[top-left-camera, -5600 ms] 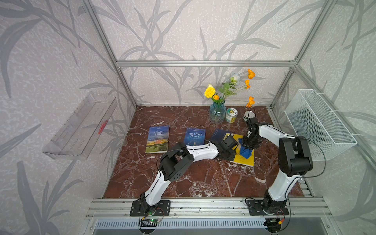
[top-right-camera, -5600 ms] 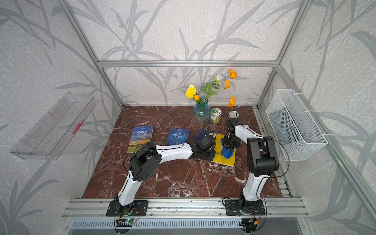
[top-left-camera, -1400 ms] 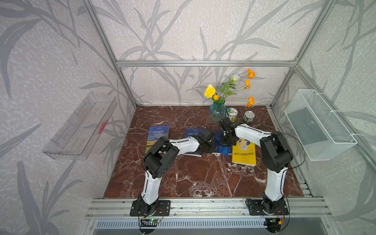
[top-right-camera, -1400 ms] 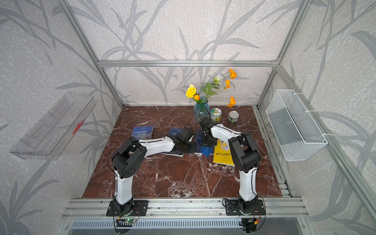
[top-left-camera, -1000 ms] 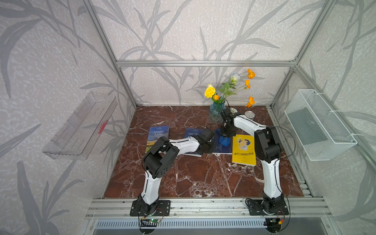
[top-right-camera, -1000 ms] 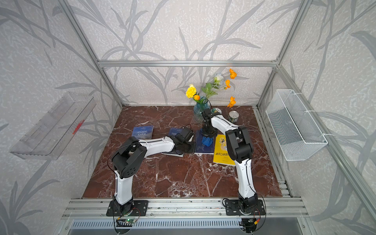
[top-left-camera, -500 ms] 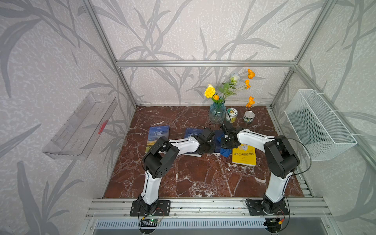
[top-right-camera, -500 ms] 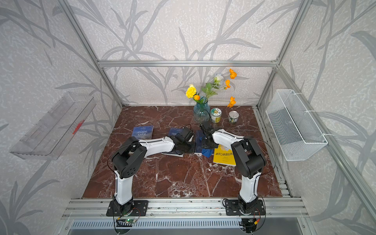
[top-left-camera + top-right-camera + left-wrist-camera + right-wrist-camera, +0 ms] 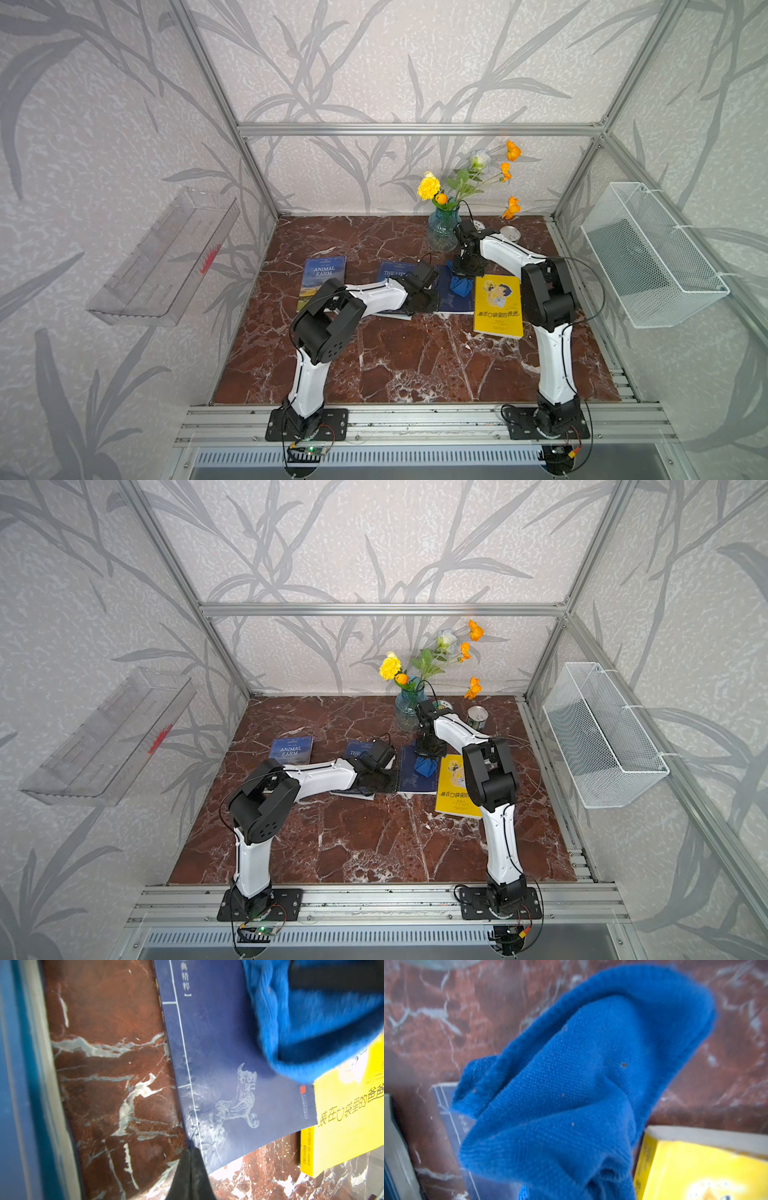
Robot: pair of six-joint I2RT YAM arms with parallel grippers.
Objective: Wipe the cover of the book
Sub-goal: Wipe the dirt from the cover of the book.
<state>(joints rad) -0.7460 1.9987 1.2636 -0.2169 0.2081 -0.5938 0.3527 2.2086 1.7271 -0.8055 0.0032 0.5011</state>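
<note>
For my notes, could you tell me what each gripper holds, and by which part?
The right gripper pinches the blue cloth by its bunched top; the left gripper is shut, holding nothing.

High frontal top views down over the whole table; wrist views close, blurry, apparently both on the cloth.

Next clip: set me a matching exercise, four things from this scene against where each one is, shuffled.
1. blue cloth
2. yellow book
3. Animal Farm book
4. wire basket

A. left end of the book row
B. hung on the side wall
C. in the jaws of the right gripper
D. right end of the book row

Pairs: 1-C, 2-D, 3-A, 4-B
</note>
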